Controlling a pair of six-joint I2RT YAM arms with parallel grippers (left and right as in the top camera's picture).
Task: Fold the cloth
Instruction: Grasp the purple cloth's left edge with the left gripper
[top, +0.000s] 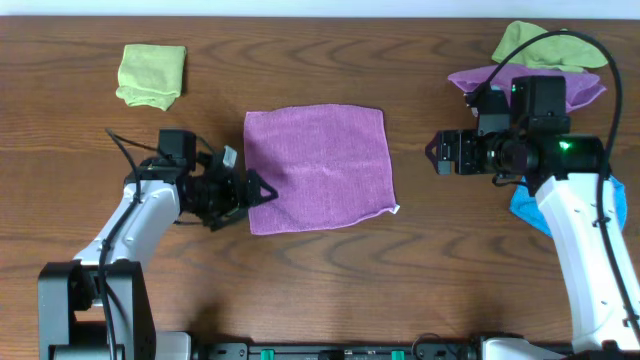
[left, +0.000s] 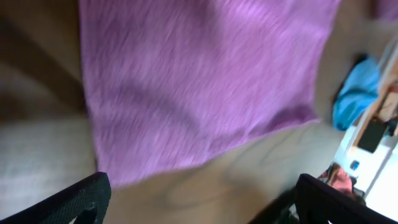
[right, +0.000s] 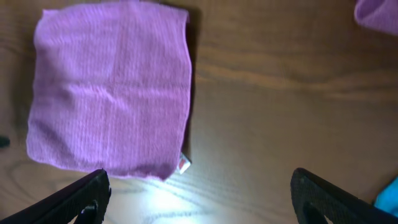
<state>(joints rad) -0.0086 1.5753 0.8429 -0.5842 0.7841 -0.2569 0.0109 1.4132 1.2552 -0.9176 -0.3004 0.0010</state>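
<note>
1. The magenta cloth (top: 317, 168) lies spread flat in one layer on the middle of the bench (top: 330, 290). It is close to square, so it has no long axis to speak of. Its white tag (top: 397, 209) marks the near right corner.
2. My left jaws are spread wide and hold nothing. They sit at the cloth's left edge, close to its near left corner, and point across it to the right. In the left wrist view my fingers (left: 74, 199) frame the bottom, with the hem just ahead of them.
3. My right jaws are spread and empty too, facing the cloth's right edge with bare wood between. From that wrist, my fingers (right: 74, 196) show low, and the cloth lies ahead and off to one side.
4. My left side is plainly the nearer, so I judge the fold starts there, left edge carried over towards the right. Whether a finger touches the hem, I cannot tell.
</note>
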